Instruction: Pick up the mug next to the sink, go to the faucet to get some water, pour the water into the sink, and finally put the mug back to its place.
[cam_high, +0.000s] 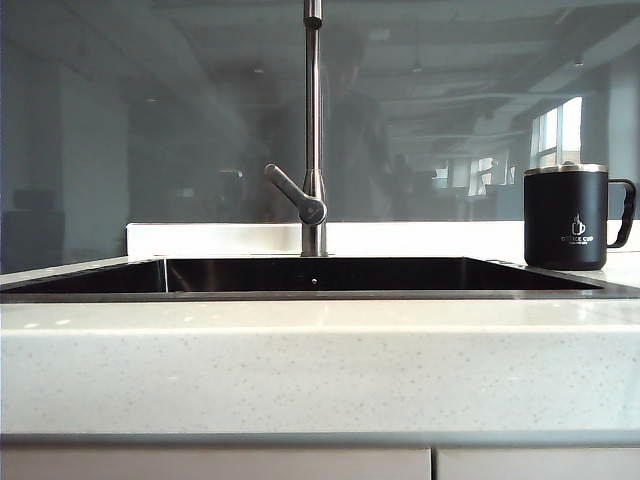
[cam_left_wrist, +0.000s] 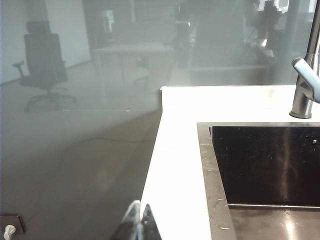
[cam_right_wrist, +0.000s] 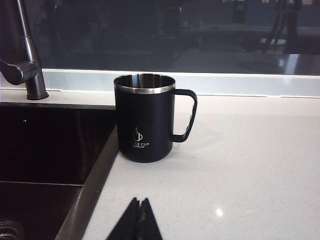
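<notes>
A: Which colours are seen on the mug (cam_right_wrist: 145, 122)?

B: A matte black body is shown, ringed by a silver rim; a small white cup logo with white lettering is printed low on the side. The loop handle is black too.

A: And the sink (cam_high: 90, 280)?

B: A dark, glossy interior is framed by a thin steel-grey rim. The faucet (cam_high: 313, 130) is finished in brushed steel grey.

A: How is the desk (cam_right_wrist: 240, 165) coloured?

B: It is white, finely speckled with grey.

A: Are the fingers coloured differently?

B: No. Black fingers are seen on the left gripper (cam_left_wrist: 138, 225) and on the right gripper (cam_right_wrist: 138, 222).
</notes>
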